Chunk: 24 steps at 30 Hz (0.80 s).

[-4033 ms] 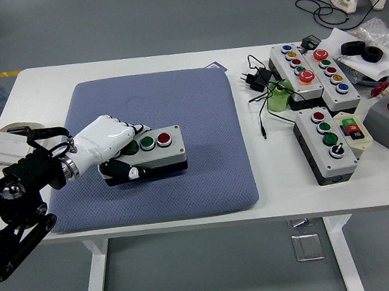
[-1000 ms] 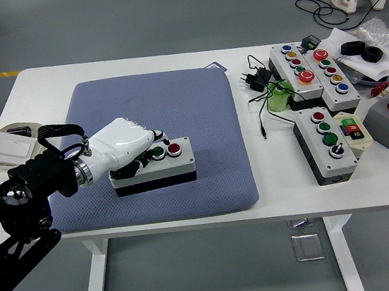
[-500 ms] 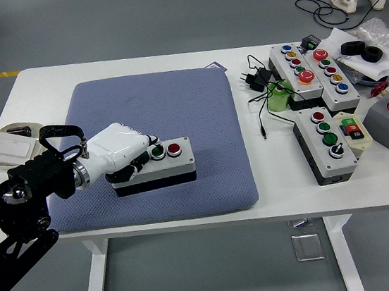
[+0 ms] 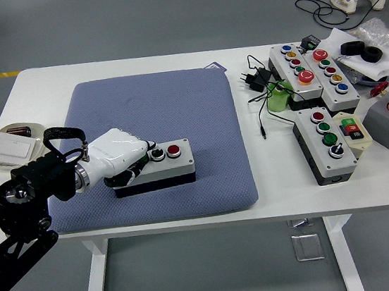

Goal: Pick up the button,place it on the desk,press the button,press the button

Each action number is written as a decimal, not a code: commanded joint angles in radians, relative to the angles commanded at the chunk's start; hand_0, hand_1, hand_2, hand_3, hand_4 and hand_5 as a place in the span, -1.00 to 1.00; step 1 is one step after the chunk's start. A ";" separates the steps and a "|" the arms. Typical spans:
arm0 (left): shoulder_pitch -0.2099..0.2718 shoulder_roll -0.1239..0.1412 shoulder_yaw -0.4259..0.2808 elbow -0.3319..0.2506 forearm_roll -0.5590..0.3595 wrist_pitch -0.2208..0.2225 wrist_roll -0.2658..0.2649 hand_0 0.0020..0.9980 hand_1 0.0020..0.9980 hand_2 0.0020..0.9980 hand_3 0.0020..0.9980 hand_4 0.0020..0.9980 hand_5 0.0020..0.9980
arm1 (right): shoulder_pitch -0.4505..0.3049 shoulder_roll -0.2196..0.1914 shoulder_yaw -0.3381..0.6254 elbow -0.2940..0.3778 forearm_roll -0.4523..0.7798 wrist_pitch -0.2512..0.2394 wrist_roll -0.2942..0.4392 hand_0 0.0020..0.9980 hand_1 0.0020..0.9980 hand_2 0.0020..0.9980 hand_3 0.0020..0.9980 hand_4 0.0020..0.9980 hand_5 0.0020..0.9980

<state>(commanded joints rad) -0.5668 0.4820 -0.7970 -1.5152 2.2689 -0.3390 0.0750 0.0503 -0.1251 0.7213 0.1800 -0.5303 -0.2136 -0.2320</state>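
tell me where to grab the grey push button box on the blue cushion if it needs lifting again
Grip the grey push button box across its long front and back sides, near the free right end, coming from above. It lies flat on the blue cushion, and the white left hand already covers its left end.

Blue pad (image 4: 197,109) surface lies free beyond and right of the button box (image 4: 156,167); control boxes (image 4: 326,143) and cables (image 4: 262,87) crowd the tabletop's (image 4: 276,178) right side.
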 joint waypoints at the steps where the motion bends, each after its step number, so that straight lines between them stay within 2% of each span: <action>1: 0.000 0.000 0.000 0.001 0.000 -0.006 0.001 -0.78 -1.00 -0.98 0.48 -0.46 -1.00 | 0.000 0.000 0.001 0.000 -0.001 0.000 0.000 0.26 -0.05 0.08 0.16 -0.44 -0.96; 4: 0.001 0.000 -0.007 -0.002 0.000 0.005 0.001 -0.78 -1.00 -0.98 0.48 -0.46 -1.00 | -0.001 0.001 0.003 0.000 -0.003 0.000 -0.001 0.26 -0.05 0.08 0.16 -0.44 -0.96; 8: -0.003 -0.002 -0.025 -0.018 0.000 0.071 0.004 -0.77 -1.00 -0.97 0.49 -0.46 -1.00 | 0.000 0.003 0.007 0.000 -0.011 0.000 -0.004 0.26 -0.05 0.08 0.16 -0.44 -0.96; 11: -0.007 -0.005 -0.035 -0.025 0.000 0.088 0.009 -0.77 -1.00 -0.97 0.49 -0.46 -1.00 | 0.000 0.003 0.008 0.000 -0.014 0.000 -0.004 0.26 -0.05 0.08 0.16 -0.44 -0.96; 17: -0.028 -0.025 -0.034 -0.028 0.000 0.102 0.012 -0.77 -1.00 -0.97 0.50 -0.46 -1.00 | 0.000 0.002 0.004 0.000 -0.009 0.000 -0.003 0.26 -0.05 0.08 0.16 -0.44 -0.96; 24: -0.045 -0.041 0.008 -0.027 0.000 0.096 0.009 -0.77 -1.00 -0.97 0.50 -0.46 -1.00 | 0.004 0.003 0.006 0.000 -0.012 -0.001 -0.005 0.26 -0.05 0.08 0.16 -0.44 -0.96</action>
<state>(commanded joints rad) -0.6118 0.4406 -0.7891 -1.5422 2.2689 -0.2427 0.0843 0.0547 -0.1223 0.7273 0.1800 -0.5423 -0.2145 -0.2374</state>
